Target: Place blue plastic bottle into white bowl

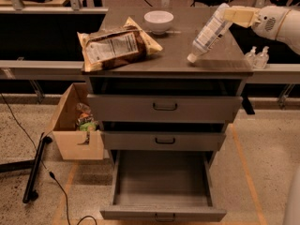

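The blue plastic bottle (209, 33), clear with a pale label and white cap, hangs tilted with its cap down over the right part of the cabinet top. My gripper (233, 15) is shut on its upper end, reaching in from the upper right. The cap is just above the surface near the right front. The white bowl (159, 21) stands upright at the back middle of the cabinet top, to the left of the bottle and apart from it.
A brown snack bag (117, 48) lies on the left of the cabinet top (173, 55). Two tiny pump bottles (257, 56) stand on the ledge at right. The bottom drawer (161, 184) is pulled open. A cardboard box (75, 125) sits on the floor at left.
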`<state>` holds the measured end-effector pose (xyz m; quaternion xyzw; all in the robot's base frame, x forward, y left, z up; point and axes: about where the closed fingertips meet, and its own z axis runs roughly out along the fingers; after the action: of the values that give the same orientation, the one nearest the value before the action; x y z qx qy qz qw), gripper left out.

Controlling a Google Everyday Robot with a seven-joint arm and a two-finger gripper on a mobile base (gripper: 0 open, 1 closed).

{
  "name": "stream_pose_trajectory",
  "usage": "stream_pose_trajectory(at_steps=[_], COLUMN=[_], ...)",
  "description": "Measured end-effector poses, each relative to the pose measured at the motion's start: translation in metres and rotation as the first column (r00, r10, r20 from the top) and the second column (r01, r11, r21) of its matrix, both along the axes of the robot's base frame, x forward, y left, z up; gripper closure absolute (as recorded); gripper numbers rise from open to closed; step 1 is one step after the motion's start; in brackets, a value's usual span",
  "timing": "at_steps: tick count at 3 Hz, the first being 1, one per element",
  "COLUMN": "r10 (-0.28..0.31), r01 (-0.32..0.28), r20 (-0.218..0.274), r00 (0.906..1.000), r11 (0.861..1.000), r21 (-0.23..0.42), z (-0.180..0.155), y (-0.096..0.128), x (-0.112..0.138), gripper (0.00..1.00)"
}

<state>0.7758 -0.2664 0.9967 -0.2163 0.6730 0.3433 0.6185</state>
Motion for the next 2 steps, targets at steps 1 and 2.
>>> stream_pose_trajectory(at_steps=[1,2], r10=[-0.037,-0.100], r01=[0.036,0.092], r20=[0.011,0.066], r00=[0.9993,0.9928], r11=[0.998,0.989], r21=[0.055,0.113], z=[0.010,0.019], y=[0.011,0.034], x=[-0.012,-0.014], gripper=[1.00,1.00])
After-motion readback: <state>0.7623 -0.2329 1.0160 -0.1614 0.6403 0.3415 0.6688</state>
